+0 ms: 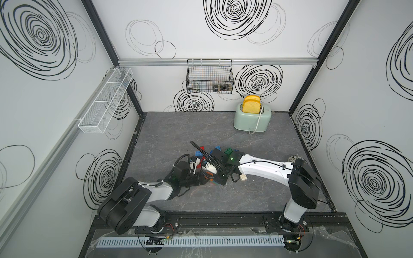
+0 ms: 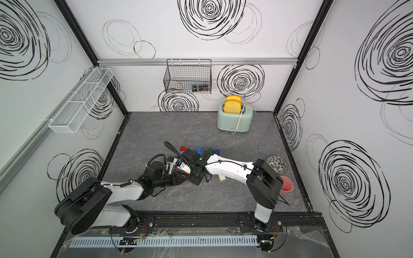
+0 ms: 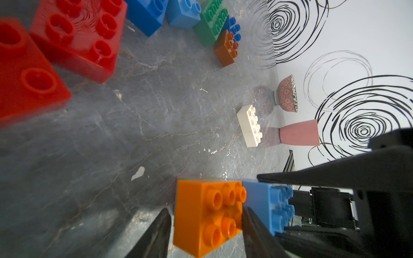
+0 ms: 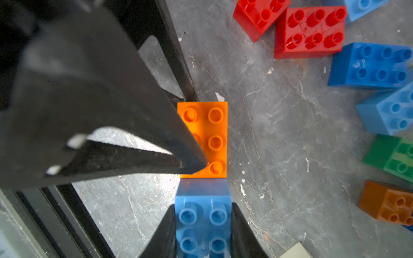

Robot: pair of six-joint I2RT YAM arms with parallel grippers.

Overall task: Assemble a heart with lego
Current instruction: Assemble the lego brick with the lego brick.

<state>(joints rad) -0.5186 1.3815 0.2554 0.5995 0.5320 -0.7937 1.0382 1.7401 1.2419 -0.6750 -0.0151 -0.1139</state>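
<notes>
Left claw (image 3: 205, 210) clenched on the orange studded plastic brick (image 3: 207, 214), right claw (image 4: 203, 205) clamped on the light-blue studded plastic brick (image 4: 202, 221) — the two bricks butt end to end, low over the grey marbled tabletop (image 4: 279, 145) between the arms. Judged early: the red bricks (image 4: 309, 31), dark-blue brick (image 4: 368, 64), green brick (image 4: 393, 156) and brown brick (image 4: 386, 203) lie loose to one side, unjoined — no heart outline yet.

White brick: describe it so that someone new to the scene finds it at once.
On the grey table, find the right arm's white forearm. The white brick lies alone at its near edge, studs up. It is the only white brick, apart from the coloured pile.
</notes>
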